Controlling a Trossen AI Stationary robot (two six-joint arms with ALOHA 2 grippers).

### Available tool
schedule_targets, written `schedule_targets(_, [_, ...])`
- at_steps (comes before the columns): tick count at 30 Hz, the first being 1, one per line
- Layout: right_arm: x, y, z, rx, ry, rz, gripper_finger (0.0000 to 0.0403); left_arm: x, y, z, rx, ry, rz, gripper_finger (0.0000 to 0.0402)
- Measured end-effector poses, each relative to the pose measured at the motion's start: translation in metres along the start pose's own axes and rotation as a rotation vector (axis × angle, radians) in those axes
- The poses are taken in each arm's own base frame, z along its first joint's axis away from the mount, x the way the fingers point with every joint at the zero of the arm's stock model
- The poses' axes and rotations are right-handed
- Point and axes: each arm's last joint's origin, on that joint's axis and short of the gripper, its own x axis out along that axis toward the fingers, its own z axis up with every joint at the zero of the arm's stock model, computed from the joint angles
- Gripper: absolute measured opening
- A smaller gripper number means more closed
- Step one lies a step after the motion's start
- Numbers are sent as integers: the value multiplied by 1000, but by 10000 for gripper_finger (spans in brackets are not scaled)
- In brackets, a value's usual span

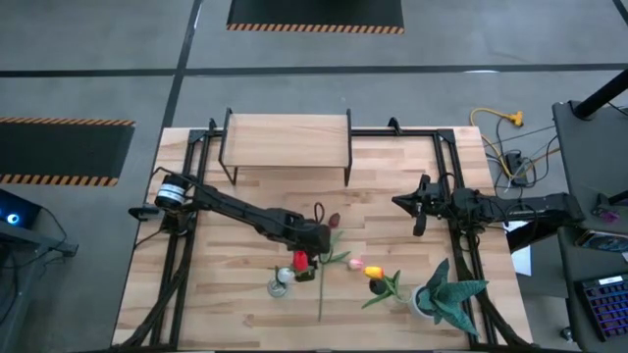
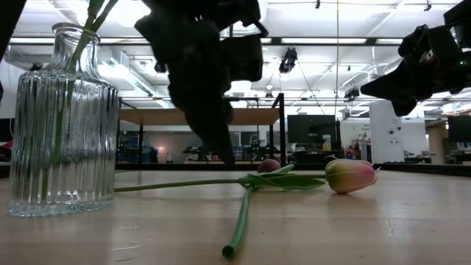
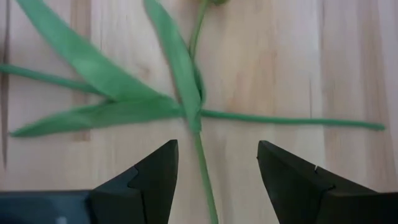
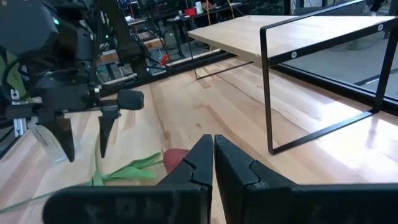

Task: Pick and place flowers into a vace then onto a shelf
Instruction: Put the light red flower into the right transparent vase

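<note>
Two flowers [image 3: 186,106] lie crossed on the bench [image 1: 392,211], stems and leaves overlapping, near a ribbed glass vase [image 2: 62,121] that already holds stems. The left gripper [image 3: 217,171] hangs just above the crossing, fingers partly open on either side of one stem, holding nothing. The shelf [image 1: 287,137] stands at the bench's far edge. The right gripper [image 4: 213,163] waits pinched closed and empty, well apart.

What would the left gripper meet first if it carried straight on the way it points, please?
Probably a tulip stem: the left gripper is open, pointing down at the table, with the stem between its fingers. Its height above the stem is unclear.
</note>
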Motion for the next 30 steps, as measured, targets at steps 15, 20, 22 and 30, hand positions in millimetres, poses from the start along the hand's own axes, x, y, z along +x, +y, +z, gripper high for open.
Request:
schedule_targets(15, [-1, 3, 12, 17, -126, 36, 9, 17, 12, -33, -14, 74, 20, 198])
schedule_targets(20, [-1, 3, 13, 17, -128, 36, 9, 19, 13, -35, -13, 66, 25, 157])
schedule_targets(22, [-1, 4, 13, 17, -128, 36, 9, 19, 13, -35, -14, 64, 30, 132])
schedule_targets(30, [-1, 3, 13, 18, -128, 35, 9, 19, 15, -35, -20, 63, 42, 16])
